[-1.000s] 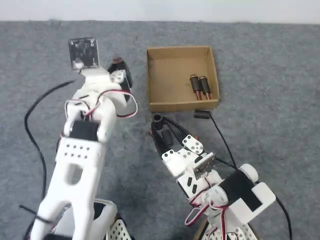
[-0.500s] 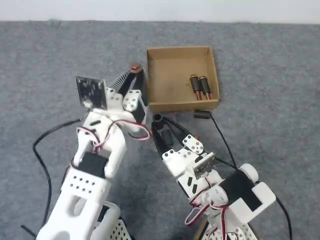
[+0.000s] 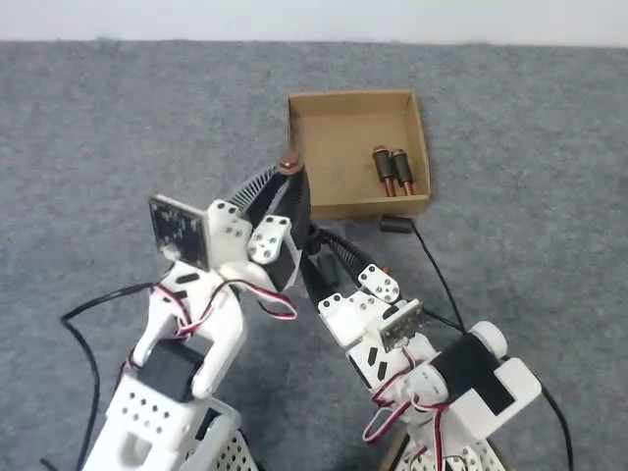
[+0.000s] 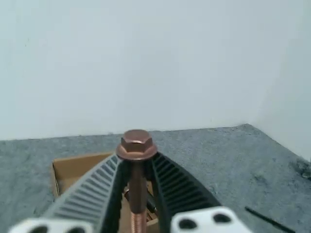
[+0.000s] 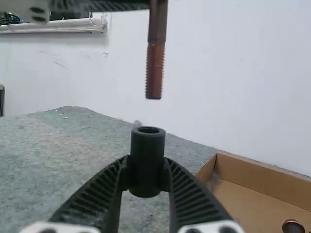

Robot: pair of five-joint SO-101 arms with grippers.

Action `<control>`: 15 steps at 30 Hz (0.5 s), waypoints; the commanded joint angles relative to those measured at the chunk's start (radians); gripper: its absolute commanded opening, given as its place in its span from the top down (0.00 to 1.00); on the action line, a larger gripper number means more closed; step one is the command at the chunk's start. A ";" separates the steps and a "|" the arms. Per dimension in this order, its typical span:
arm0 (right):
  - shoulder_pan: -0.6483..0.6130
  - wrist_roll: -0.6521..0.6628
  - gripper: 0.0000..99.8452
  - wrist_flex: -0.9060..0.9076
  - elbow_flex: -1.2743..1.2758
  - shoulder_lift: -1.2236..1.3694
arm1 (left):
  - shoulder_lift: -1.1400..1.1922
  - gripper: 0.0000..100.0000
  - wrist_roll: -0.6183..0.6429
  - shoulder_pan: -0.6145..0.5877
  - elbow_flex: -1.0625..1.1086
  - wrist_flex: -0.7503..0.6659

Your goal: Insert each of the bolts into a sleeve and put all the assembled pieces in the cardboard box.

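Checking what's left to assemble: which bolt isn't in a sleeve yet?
The bolt in the left gripper, bare above the sleeve the right gripper holds. The two bolts in the cardboard box are already sleeved.

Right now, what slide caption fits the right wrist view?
Right gripper holds the sleeve upright; the bolt hangs above its opening, not yet inserted.

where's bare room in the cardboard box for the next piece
Bare floor in the cardboard box from its left wall to the assembled pieces at right. Crowded outside its front-left corner: left gripper with bolt above sleeve in right gripper.
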 commanded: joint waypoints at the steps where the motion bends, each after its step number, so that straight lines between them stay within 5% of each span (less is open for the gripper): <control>1: 0.018 -0.005 0.99 -0.002 0.020 -0.001 | -0.046 0.99 0.008 0.009 0.027 -0.002; 15: 0.018 -0.005 0.99 -0.002 0.020 -0.001 | -0.046 0.99 0.008 0.011 0.053 -0.002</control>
